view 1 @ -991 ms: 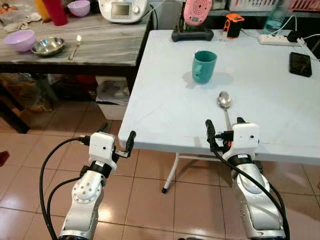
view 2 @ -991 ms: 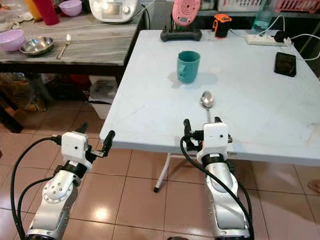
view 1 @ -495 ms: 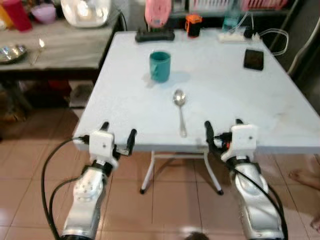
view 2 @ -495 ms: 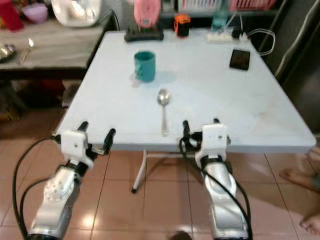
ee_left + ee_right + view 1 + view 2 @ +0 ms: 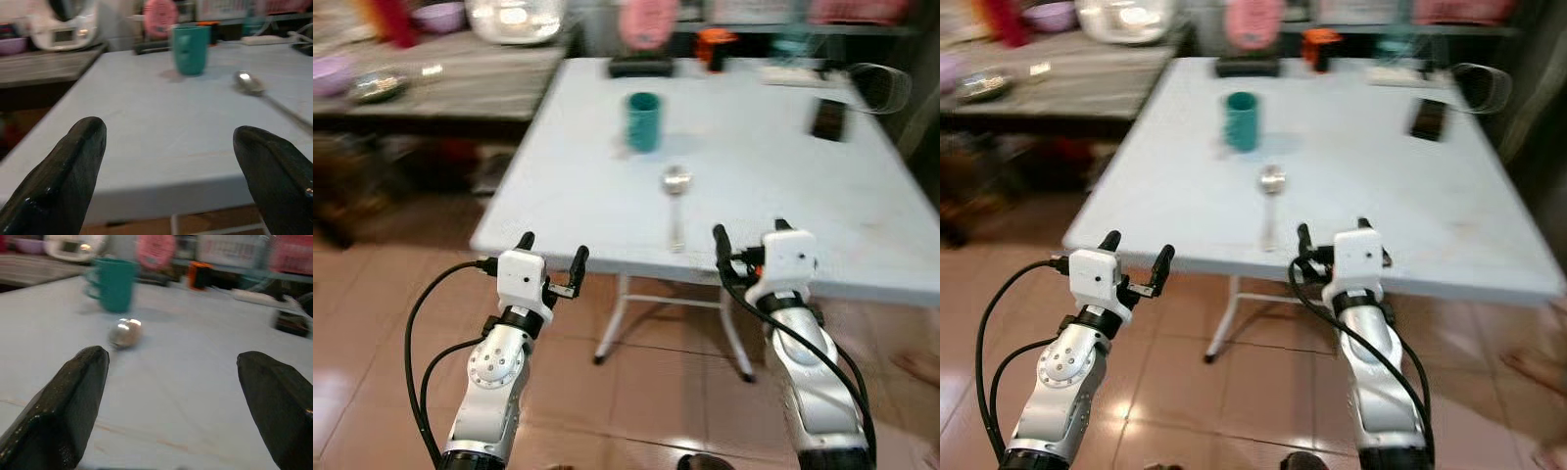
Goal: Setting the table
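Note:
A teal mug [image 5: 643,120] stands upright on the white folding table [image 5: 783,196], toward its far left. A metal spoon [image 5: 676,204] lies in front of the mug, its bowl pointing away from me. My left gripper [image 5: 551,255] hovers open at the table's near left edge, holding nothing. My right gripper [image 5: 750,244] is open just at the near edge, to the right of the spoon's handle. In the left wrist view the mug [image 5: 190,43] and spoon [image 5: 250,84] lie ahead on the tabletop; the right wrist view has the spoon [image 5: 124,331] close ahead.
A black phone [image 5: 828,118], a power strip [image 5: 796,74], an orange object [image 5: 715,48] and a pink device [image 5: 646,23] sit along the table's far side. A side counter [image 5: 460,73] at left holds bowls and an appliance. Tiled floor lies below.
The whole view has shifted and blurred, so the camera moved; the table now sits slightly further right. Both grippers stay open and empty at the table's near edge.

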{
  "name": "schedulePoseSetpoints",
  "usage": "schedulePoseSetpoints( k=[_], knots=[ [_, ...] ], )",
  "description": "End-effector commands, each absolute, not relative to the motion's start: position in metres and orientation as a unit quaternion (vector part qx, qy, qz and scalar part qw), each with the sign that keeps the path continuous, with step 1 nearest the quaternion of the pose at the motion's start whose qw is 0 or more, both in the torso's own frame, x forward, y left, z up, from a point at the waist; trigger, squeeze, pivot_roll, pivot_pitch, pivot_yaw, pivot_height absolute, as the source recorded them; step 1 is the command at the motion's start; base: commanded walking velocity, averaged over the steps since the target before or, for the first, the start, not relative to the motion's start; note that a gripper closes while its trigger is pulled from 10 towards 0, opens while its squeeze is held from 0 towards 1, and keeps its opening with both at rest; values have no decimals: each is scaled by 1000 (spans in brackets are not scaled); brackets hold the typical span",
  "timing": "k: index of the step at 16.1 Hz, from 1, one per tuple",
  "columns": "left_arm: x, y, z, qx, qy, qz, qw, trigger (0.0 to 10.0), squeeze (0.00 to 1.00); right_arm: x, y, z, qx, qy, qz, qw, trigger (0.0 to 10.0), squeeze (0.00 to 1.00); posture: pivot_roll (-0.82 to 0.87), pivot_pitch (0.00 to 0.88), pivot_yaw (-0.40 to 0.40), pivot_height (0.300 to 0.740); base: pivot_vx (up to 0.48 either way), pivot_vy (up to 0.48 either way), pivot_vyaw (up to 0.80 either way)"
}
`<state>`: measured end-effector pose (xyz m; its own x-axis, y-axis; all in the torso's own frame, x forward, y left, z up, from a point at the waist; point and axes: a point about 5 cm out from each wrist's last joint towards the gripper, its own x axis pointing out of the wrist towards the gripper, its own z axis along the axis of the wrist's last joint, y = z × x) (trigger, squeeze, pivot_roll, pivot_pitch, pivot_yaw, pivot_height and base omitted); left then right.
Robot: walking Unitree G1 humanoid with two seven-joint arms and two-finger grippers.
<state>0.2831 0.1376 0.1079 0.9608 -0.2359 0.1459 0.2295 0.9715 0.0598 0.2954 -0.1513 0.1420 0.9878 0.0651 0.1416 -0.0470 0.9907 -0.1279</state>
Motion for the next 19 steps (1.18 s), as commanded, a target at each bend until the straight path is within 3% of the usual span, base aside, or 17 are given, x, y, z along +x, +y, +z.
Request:
schedulePoseSetpoints(
  k=[1, 6, 10, 16, 19],
  knots=[
    [284, 138, 107, 22, -69, -126, 989, 10000, 0, 299, -154, 144, -56, -75, 24, 995, 10000, 0, -205, 117, 58, 740, 0, 0, 587],
    [284, 132, 110, 6, -75, -163, 984, 10000, 0, 308, -169, 151, -40, -81, -15, 996, 10000, 0, -199, 124, 63, 740, 0, 0, 0],
    [284, 130, 112, 5, -78, -178, 981, 10000, 0, 305, -167, 145, -36, -72, -16, 997, 10000, 0, -202, 121, 65, 740, 0, 0, -655],
    [284, 126, 114, -5, -84, -198, 977, 10000, 0, 305, -169, 147, -40, -77, -19, 996, 10000, 0, -206, 122, 69, 740, 0, 0, 0],
    [283, 125, 115, -7, -87, -201, 976, 10000, 0, 300, -165, 152, -64, -97, -9, 993, 10000, 0, -209, 121, 67, 740, 340, 0, 0]
  ],
)
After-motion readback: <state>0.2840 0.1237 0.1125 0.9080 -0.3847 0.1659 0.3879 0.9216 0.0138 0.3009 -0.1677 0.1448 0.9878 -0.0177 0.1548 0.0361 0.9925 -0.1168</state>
